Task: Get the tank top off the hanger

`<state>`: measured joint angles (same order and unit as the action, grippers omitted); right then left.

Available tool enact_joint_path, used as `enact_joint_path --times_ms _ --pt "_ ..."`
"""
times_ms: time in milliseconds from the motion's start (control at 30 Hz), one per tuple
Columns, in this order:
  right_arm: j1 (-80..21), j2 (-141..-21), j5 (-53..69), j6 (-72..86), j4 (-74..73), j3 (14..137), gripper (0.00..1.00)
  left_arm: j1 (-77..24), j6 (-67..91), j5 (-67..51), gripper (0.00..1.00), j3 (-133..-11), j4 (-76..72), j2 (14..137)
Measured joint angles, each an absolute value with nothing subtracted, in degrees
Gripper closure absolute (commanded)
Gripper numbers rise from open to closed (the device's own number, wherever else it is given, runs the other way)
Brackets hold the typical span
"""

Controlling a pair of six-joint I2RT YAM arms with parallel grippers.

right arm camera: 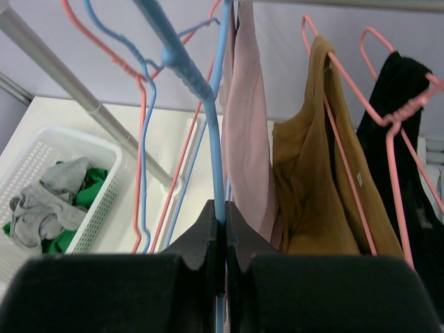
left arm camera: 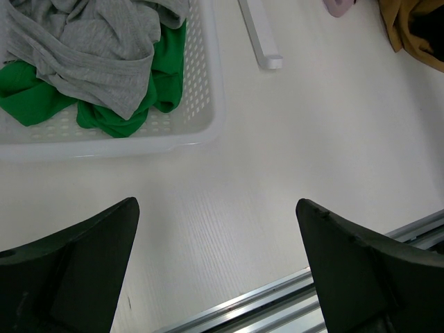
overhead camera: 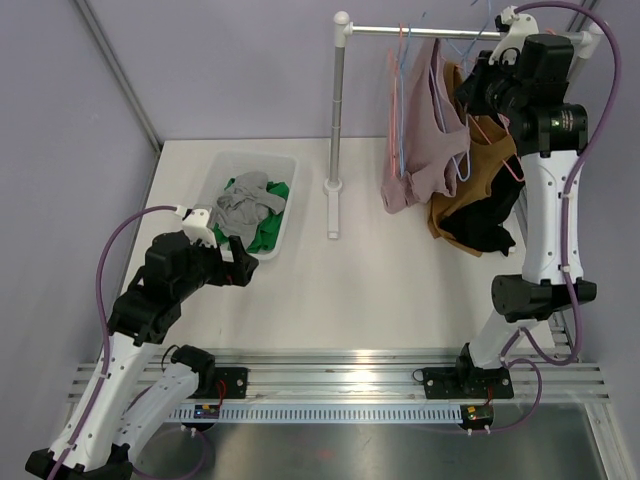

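A pink tank top [overhead camera: 418, 130] hangs on a blue hanger [right arm camera: 208, 104] from the rail [overhead camera: 420, 31]; it also shows in the right wrist view [right arm camera: 246, 125]. My right gripper [right arm camera: 223, 216] is shut on the blue hanger's wire, high by the rail, seen from above as well [overhead camera: 478, 82]. My left gripper [left arm camera: 216, 243] is open and empty, well above the table just in front of the white basket [left arm camera: 201, 104], at the left in the top view [overhead camera: 243, 266].
A mustard top [overhead camera: 480, 175] and a black garment [overhead camera: 480, 230] hang on pink hangers [right arm camera: 388, 125] to the right. Empty pink and blue hangers [right arm camera: 142, 139] hang left. The basket [overhead camera: 282, 232] holds grey and green clothes. The rack's post [overhead camera: 338, 120] stands mid-table.
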<state>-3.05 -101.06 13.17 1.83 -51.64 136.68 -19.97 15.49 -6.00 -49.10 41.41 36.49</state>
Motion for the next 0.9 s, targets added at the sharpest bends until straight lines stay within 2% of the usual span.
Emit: enact_joint_path --times_ms 133,367,467,633,900 --pt "-3.0 -95.0 12.6 2.9 -54.2 132.2 1.00 -20.0 15.5 -5.5 0.01 -49.1 41.4 36.5" --pt "-3.0 -77.1 13.2 4.0 -57.9 114.0 1.00 -20.4 15.7 -3.6 0.01 -50.0 41.9 37.0" --pt "-3.0 -69.3 13.3 4.4 -60.1 106.8 1.00 -23.8 16.6 -1.3 0.01 -54.0 42.9 39.4" --pt "-3.0 -57.8 15.7 4.5 -66.2 98.6 1.00 -41.7 19.0 8.5 0.01 -66.3 43.2 47.9" --pt "-3.2 -43.0 21.9 6.3 -73.2 88.1 1.00 -69.4 17.8 22.8 0.01 -78.5 35.1 62.5"
